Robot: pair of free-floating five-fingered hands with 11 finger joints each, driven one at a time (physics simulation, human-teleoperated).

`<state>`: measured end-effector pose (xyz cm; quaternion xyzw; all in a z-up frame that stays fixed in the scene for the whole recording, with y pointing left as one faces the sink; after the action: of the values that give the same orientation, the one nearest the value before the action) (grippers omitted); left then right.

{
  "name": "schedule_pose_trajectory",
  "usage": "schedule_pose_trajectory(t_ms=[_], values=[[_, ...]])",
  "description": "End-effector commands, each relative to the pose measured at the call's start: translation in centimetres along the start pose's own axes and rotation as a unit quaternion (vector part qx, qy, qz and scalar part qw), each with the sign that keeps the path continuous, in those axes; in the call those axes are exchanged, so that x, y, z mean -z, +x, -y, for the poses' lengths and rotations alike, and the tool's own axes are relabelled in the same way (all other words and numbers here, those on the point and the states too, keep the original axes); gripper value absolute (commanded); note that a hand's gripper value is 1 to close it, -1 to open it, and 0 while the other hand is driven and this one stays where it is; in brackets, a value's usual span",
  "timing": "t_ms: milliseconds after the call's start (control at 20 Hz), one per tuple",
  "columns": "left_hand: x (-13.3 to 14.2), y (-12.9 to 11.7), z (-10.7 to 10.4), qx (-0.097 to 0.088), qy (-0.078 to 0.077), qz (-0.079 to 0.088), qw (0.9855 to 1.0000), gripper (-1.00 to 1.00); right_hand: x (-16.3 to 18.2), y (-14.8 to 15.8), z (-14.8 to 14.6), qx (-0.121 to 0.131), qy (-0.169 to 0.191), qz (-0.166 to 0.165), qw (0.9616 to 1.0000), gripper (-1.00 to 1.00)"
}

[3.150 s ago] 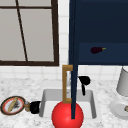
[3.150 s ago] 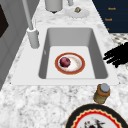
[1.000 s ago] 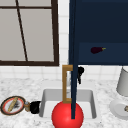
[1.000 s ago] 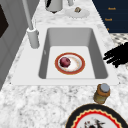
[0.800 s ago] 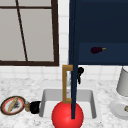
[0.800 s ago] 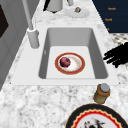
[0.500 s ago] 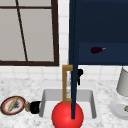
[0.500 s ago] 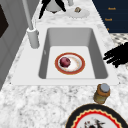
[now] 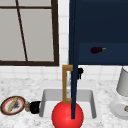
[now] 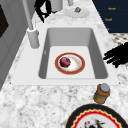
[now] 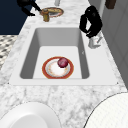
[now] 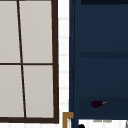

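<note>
Two hands hang apart, holding nothing: the left hand [image 10: 117,56], fingers spread open, hovers at the front edge of the tabletop [image 10: 50,100] near the jar [image 10: 102,93], while the right hand [image 11: 90,21], fingers curled on nothing, hangs beside the faucet [image 11: 94,42]. A dark red fruit [image 10: 65,62] lies on the plate [image 10: 82,66] in the sink [image 10: 98,50]. Against the earlier frames, the right hand has moved.
</note>
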<state>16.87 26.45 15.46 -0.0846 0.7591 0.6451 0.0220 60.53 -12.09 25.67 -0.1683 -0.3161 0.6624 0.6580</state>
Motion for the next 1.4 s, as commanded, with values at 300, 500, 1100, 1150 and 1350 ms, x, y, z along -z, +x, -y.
schedule_pose_trajectory(t_ms=[300, 500, 1100, 1150, 1350], values=[[0.0, 0.0, 0.0, 0.0, 0.0, 0.0, 1.0, 0.0, 3.0, 2.7, 3.2, -0.02, -0.02, -0.006, 0.9996, 1.0], [0.0, 0.0, 0.0, 0.0, 0.0, 0.0, 1.0, 0.0, 3.7, 4.3, 3.8, -0.028, -0.017, -0.008, 0.9994, 1.0], [0.0, 0.0, 0.0, 0.0, 0.0, 0.0, 1.0, 0.0, 4.1, 1.6, 4.3, -0.085, -0.05, -0.034, 0.9946, -1.0], [0.0, 0.0, 0.0, 0.0, 0.0, 0.0, 1.0, 0.0, 4.3, 1.3, 4.2, -0.089, -0.052, -0.035, 0.994, -1.0], [0.0, 0.0, 0.0, 0.0, 0.0, 0.0, 1.0, 0.0, 4.8, 0.2, 3.8, -0.112, -0.068, -0.044, 0.9904, -1.0]])
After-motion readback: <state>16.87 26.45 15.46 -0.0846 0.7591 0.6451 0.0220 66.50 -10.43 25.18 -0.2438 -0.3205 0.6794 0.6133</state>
